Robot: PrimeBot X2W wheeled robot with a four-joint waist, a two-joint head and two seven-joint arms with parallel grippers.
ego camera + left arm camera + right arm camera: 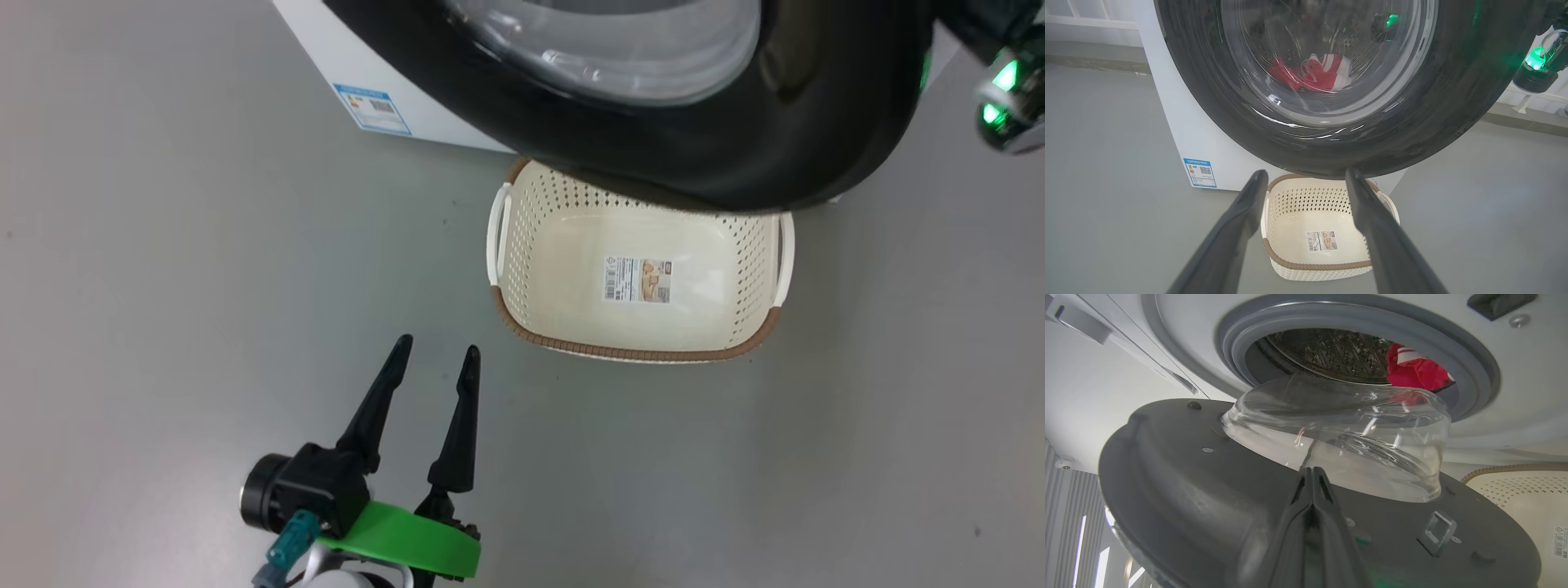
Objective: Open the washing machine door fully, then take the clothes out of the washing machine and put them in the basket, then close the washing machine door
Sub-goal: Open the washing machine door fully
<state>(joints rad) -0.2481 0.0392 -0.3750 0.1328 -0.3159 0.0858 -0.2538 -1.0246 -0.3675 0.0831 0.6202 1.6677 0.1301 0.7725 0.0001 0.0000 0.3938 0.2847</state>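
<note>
The washing machine door, glossy black with a clear glass bowl, stands swung partway out from the white washing machine, above the far end of the basket. My right gripper is shut, its tips against the door's dark grey inner face beside the glass. The red and white clothes lie in the steel drum and show through the glass. The cream basket is empty. My left gripper hangs open over the floor, short of the basket's left near corner.
Grey floor lies all around the basket and to the machine's left. A blue label marks the machine's lower front. My right wrist with green lights is at the door's right edge. A low white rail runs along the back.
</note>
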